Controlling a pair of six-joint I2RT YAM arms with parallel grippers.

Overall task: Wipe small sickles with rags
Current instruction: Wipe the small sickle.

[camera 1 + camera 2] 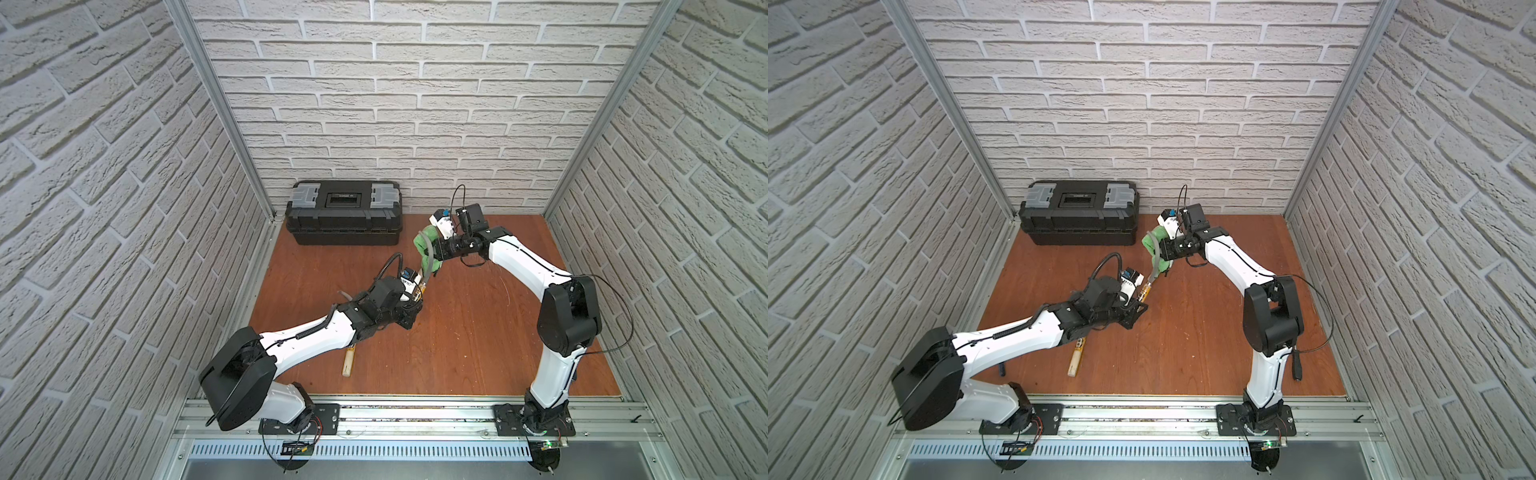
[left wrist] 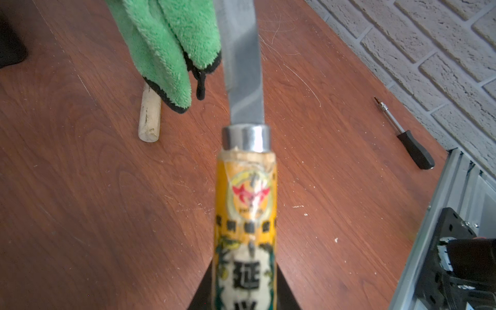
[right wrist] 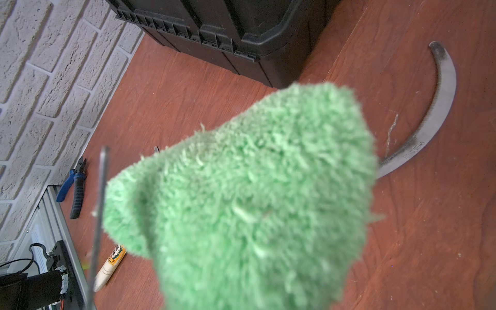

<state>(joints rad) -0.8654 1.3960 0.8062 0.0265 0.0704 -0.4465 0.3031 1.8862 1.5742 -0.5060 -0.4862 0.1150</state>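
Observation:
My left gripper is shut on the yellow-labelled handle of a small sickle. Its grey blade rises toward the green fluffy rag. The rag hangs bunched from my right gripper, which is shut on it, and fills the right wrist view, hiding the jaws. The rag's black-trimmed edge lies close against the side of the blade. A second sickle's handle lies under my left forearm. A third sickle's blade and pale handle lie flat below the rag.
A closed black toolbox stands against the back wall. Blue-handled pliers lie by the left wall. A black-handled screwdriver lies near the right wall. Brick-pattern walls close in three sides of the brown wooden floor.

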